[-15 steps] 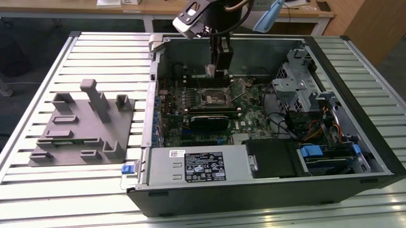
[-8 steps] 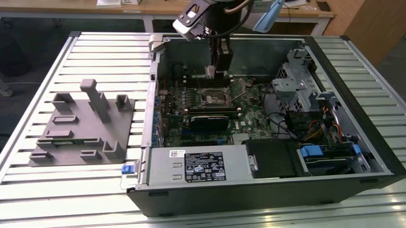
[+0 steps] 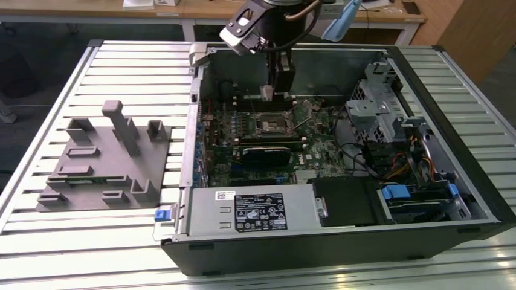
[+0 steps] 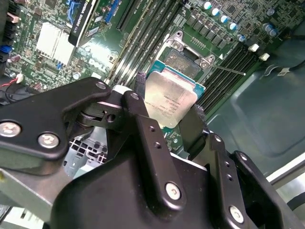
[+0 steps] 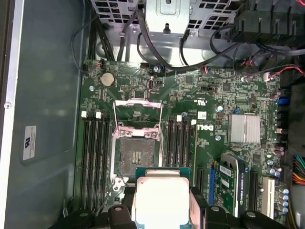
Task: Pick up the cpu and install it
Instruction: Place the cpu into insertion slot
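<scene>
End effector (image 4: 169,106) clamped on the cpu (image 4: 170,98) by two opposite edges, its silvery face showing in both wrist views. In the exterior view the cpu hangs inside the open computer case (image 3: 322,254), above the motherboard (image 3: 318,148), at twelve o'clock from the open socket (image 3: 269,124). A gray fixture (image 3: 96,175) sits on the slatted counter (image 3: 48,241), at nine o'clock from the case.

Wore matte black plates (image 4: 62,114) and silver screws (image 4: 172,191) at the gripper (image 4: 169,102); carried a white-faced block (image 3: 240,33) above the gripper.
</scene>
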`<action>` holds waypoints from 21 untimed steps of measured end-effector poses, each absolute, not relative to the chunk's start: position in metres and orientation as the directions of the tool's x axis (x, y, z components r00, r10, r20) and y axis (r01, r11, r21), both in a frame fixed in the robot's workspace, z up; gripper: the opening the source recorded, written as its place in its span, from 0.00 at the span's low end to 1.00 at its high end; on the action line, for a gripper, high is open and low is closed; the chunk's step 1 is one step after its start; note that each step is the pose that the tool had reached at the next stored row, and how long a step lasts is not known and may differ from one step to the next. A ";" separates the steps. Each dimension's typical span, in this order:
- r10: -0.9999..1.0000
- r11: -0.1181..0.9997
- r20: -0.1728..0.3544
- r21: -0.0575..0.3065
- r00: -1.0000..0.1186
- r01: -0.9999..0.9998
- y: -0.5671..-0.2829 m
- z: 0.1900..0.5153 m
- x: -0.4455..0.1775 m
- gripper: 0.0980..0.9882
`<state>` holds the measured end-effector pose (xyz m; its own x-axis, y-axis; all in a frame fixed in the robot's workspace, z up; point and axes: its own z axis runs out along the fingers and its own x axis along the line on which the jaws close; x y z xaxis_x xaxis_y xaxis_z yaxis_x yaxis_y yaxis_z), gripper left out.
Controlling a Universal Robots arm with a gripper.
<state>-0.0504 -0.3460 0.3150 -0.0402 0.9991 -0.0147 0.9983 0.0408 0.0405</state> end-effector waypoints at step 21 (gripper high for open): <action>1.000 -0.018 -0.015 0.040 0.019 0.999 -0.339 0.302 -0.048 0.49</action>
<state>-0.0480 -0.3393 0.3022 0.0190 0.9997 -0.0146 0.9990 -0.0184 0.0404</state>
